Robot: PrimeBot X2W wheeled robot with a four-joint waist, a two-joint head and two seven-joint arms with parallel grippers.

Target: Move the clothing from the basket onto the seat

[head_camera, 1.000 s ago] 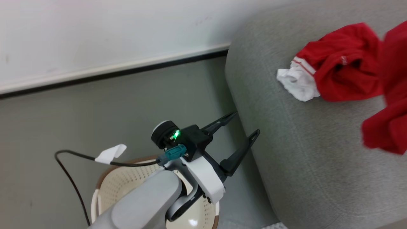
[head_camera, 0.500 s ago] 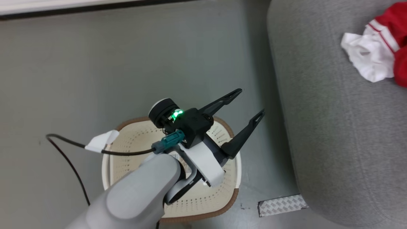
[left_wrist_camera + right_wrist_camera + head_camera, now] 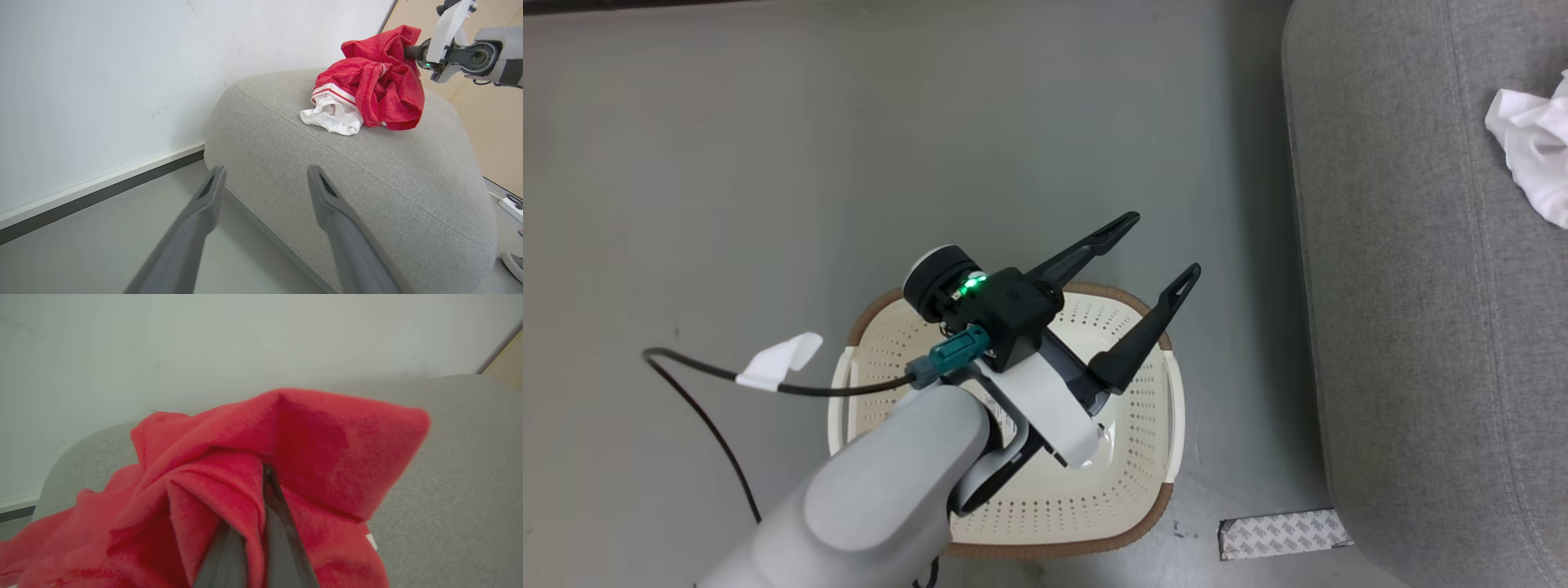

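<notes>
The oval cream basket (image 3: 1170, 384) with a brown rim stands on the floor, and its perforated bottom is bare where it shows. My left gripper (image 3: 1162, 245) hangs open above its far edge, holding nothing; its fingers (image 3: 214, 183) point toward the grey seat (image 3: 367, 175). Red clothing (image 3: 376, 85) with a white, red-striped part lies piled on the seat. My right gripper (image 3: 408, 52) is shut on a fold of the red clothing (image 3: 310, 445) above the seat (image 3: 457, 477), with its fingers (image 3: 269, 490) pinched together. The white part (image 3: 1531, 135) shows at the head view's right edge.
A black cable with a white tag (image 3: 776, 363) loops over the grey floor left of the basket. A strip of tape (image 3: 1282, 535) lies on the floor by the seat's corner. A white wall with a dark baseboard (image 3: 102, 192) runs behind, and a power strip (image 3: 512, 204) lies at the far right.
The head camera has tipped down and swung, so the basket now sits in mid-picture and the clothing has slid off to the right. My left gripper stays open.
</notes>
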